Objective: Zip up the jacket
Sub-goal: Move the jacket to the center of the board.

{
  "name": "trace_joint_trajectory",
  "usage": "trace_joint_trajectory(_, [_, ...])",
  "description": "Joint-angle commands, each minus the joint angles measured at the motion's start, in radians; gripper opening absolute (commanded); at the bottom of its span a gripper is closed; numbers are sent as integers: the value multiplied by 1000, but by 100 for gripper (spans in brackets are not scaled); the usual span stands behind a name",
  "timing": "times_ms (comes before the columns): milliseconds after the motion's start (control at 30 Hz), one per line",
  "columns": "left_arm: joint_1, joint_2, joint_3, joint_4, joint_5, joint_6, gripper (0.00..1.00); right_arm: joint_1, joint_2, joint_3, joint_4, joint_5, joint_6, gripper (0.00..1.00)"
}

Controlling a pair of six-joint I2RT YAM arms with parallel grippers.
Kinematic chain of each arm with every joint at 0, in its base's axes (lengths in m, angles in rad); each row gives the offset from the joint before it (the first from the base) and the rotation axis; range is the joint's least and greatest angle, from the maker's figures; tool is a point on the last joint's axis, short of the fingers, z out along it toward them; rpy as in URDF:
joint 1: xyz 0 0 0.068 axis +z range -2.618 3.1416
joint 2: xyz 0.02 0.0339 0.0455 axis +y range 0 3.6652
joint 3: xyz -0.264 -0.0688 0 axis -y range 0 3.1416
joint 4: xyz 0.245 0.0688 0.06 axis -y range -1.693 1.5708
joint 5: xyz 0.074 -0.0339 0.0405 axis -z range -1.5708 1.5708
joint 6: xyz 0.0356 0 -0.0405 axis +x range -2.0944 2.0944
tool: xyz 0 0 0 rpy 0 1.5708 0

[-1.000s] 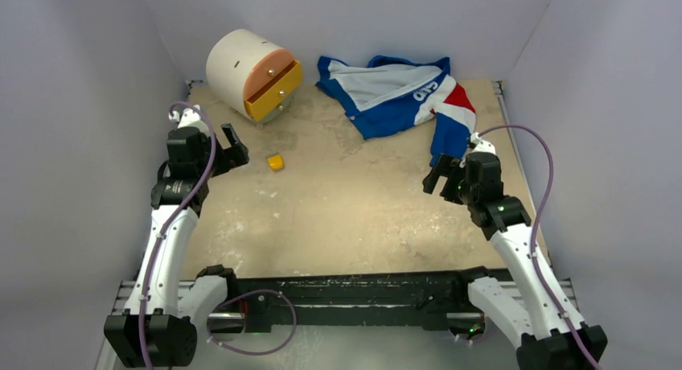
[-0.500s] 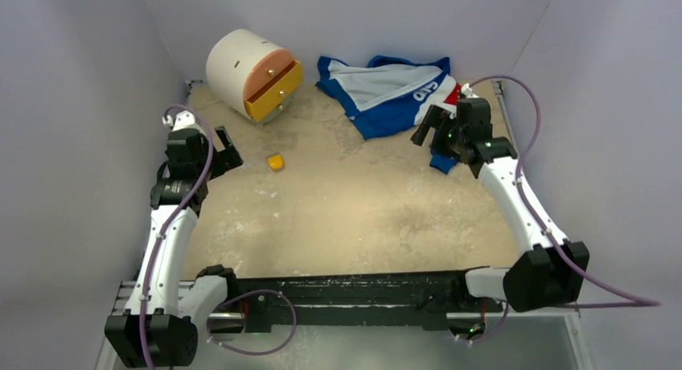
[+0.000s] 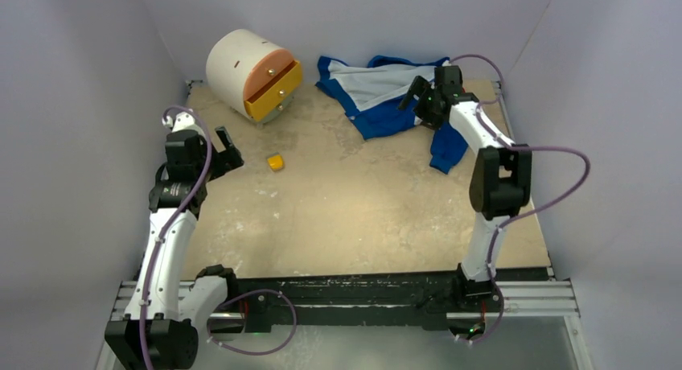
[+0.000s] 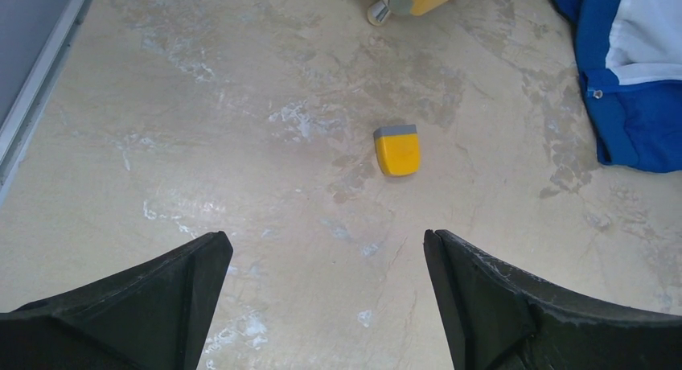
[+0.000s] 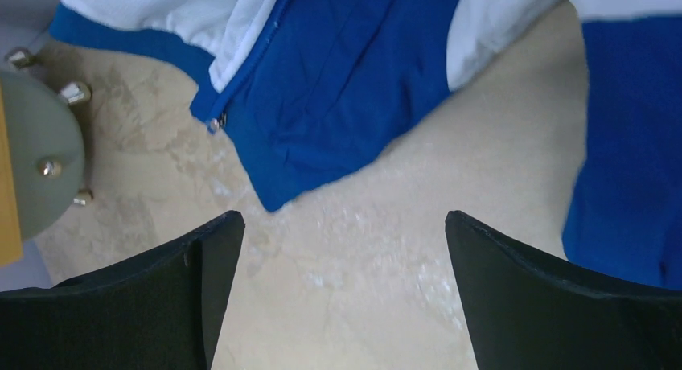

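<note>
The blue jacket (image 3: 378,92) with white panels lies crumpled at the back right of the table. It also shows in the right wrist view (image 5: 354,72), with its zipper pull (image 5: 214,125) at the hem corner, and in the left wrist view (image 4: 631,80). My right gripper (image 3: 414,92) is open and empty, hovering over the jacket's front part; in its wrist view it (image 5: 342,225) is above bare table just near the hem. My left gripper (image 3: 228,142) is open and empty at the left side, far from the jacket.
A white cylinder drawer unit (image 3: 245,64) with yellow drawers stands at the back left. A small yellow block (image 3: 276,162) lies on the table ahead of the left gripper; it also shows in the left wrist view (image 4: 396,151). Walls enclose the table on three sides.
My right arm has swung far forward and left, from the table's right middle up over the jacket. The left arm has barely moved.
</note>
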Motion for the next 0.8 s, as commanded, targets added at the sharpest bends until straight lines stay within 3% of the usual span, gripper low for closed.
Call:
trace_joint_trajectory(0, [11, -57, 2, 30, 12, -2, 99, 3, 146, 184, 53, -61, 63, 99])
trace_joint_trajectory(167, [15, -101, -19, 59, 25, 1, 99, 6, 393, 475, -62, -88, 51, 99])
trace_joint_trajectory(400, [25, -84, -17, 62, 49, 2, 99, 6, 624, 758, -162, -115, 57, 99])
trace_joint_trajectory(633, [36, -65, -18, 76, 73, 2, 98, 21, 722, 795, -104, -181, 58, 96])
trace_joint_trajectory(700, [43, -56, -19, 83, 99, 3, 98, 26, 743, 792, -106, -206, 56, 90])
trace_joint_trajectory(767, [50, -47, -19, 83, 113, 2, 98, 28, 739, 744, -88, -213, 53, 78])
